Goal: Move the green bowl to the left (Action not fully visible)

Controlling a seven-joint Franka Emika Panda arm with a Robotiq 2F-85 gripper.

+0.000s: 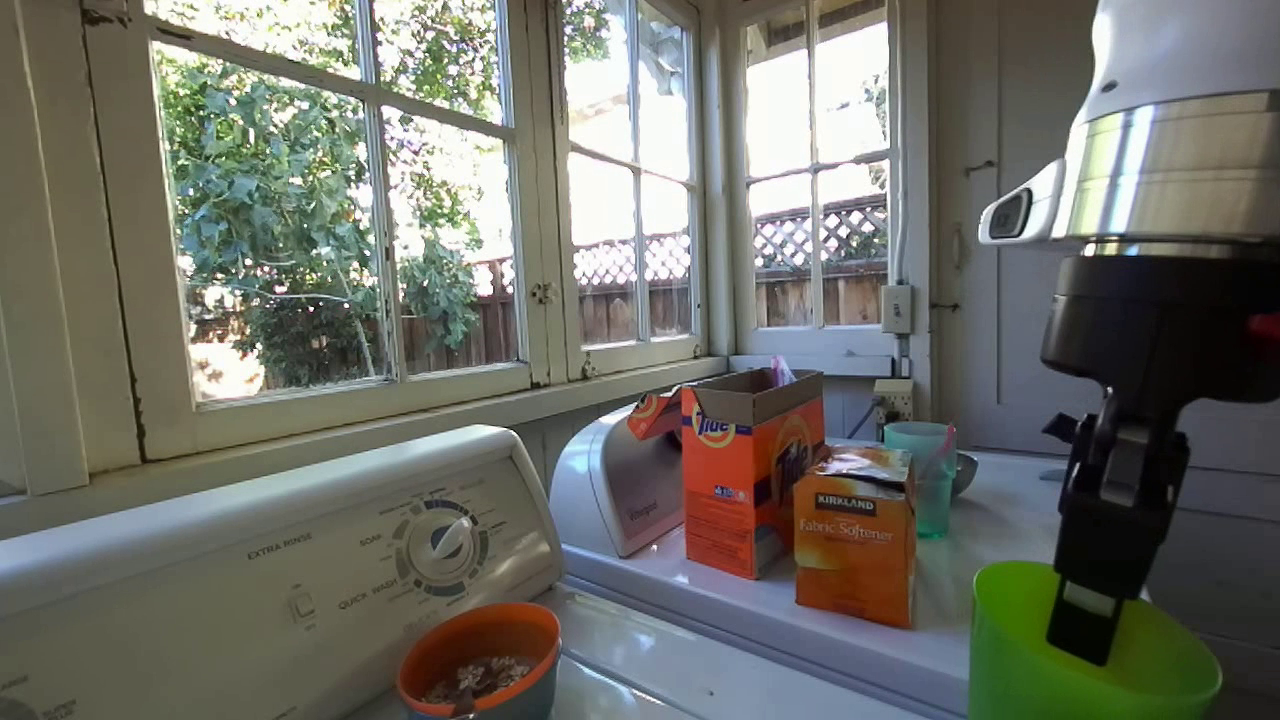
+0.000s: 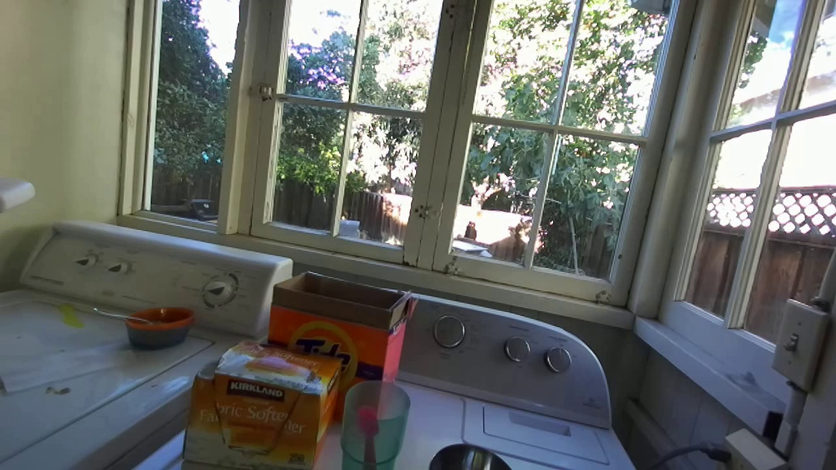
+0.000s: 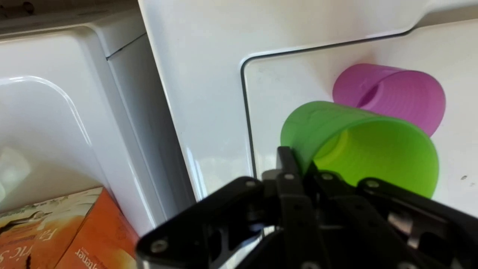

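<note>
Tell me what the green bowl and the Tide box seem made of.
Green bowl: probably plastic, smooth with a soft sheen, judging by its thin, evenly coloured wall. Tide box: cardboard, it seems, with a printed orange outside; plain brown board shows inside its open top.

In an exterior view, the bottom edge crops the green bowl, concealing its base, and in the wrist view this bowl partly obscures the pink cup.

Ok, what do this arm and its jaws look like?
The arm is white with a silver band and a white side tab bearing a dark inset. The rounded housing is black with a red spot; the jointed jaws are black with metal screws.
</note>
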